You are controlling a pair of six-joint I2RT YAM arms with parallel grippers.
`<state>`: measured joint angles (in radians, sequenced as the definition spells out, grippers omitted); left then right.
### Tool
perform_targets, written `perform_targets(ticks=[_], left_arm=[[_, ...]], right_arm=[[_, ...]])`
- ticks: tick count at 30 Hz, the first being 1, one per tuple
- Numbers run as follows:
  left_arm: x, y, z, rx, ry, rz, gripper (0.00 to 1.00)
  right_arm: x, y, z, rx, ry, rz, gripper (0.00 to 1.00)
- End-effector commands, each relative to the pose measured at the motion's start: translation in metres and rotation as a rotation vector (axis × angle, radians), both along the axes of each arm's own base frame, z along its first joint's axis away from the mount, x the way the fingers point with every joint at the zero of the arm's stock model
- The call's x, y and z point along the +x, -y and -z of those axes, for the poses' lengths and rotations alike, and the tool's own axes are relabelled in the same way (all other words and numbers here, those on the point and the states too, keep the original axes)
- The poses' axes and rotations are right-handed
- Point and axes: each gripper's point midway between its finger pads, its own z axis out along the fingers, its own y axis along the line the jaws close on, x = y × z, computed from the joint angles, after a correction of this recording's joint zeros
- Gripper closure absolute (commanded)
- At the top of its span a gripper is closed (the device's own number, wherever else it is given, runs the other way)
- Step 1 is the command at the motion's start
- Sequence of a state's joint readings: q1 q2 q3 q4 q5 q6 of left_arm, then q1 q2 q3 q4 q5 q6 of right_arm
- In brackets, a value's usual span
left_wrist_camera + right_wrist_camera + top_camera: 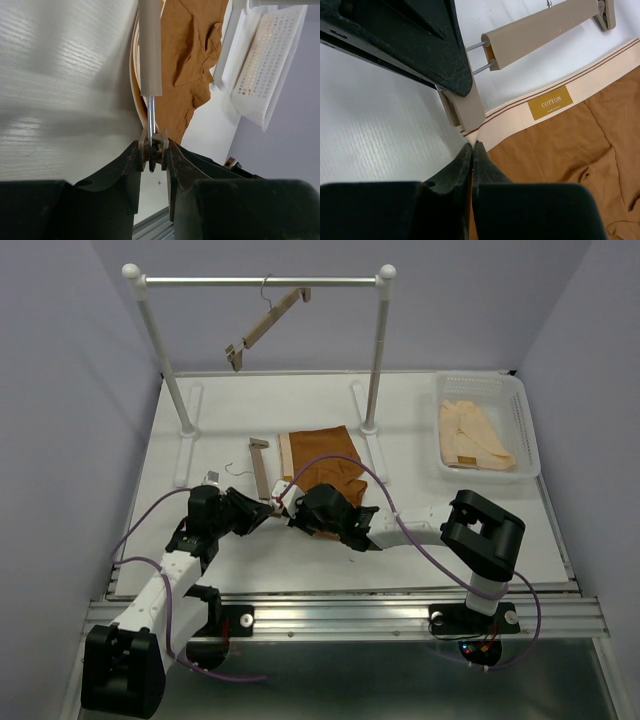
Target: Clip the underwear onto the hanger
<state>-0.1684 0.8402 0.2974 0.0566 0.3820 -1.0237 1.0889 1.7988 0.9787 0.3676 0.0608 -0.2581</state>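
- The hanger [540, 32] is held with its near end up off the bench [410, 450], just beside the waistband [510, 122] of the underwear [560, 145].
- The left claw [152, 150] is closed tight on the clip [470, 107] at the near end of the hanger, and it squeezes the clip between both fingers.
- The right claw [471, 147] has its fingers pressed together at the waistband corner, with brown cloth showing in the thin gap.
- The underwear is spread flat on the bench, with its "COTTON" label [550, 102] facing up.
- A second hanger [268, 325] hangs tilted from the rail [200, 281].
- A peach cloth [475, 435] lies in the white basket [525, 430].
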Motion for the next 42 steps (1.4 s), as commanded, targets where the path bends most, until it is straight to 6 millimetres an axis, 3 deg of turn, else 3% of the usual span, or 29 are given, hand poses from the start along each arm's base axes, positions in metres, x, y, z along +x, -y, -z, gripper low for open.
perform_targets(ticks=[1,14,24,42], left_arm=[[0.01,0.005,-0.022,-0.012,0.065,0.025,1.0],[0.01,0.01,-0.019,-0.042,0.045,0.048,1.0],[0.014,0.004,-0.032,0.002,0.07,0.024,1.0],[0.012,0.005,-0.028,-0.002,0.056,0.033,1.0]], right_arm=[[0.001,-0.015,-0.043,0.12,0.077,-0.01,0.99],[-0.013,-0.026,-0.037,0.101,0.089,-0.075,0.99],[0.002,-0.017,-0.03,0.06,0.111,0.019,0.99],[-0.01,-0.032,-0.039,0.122,0.095,-0.073,0.99]])
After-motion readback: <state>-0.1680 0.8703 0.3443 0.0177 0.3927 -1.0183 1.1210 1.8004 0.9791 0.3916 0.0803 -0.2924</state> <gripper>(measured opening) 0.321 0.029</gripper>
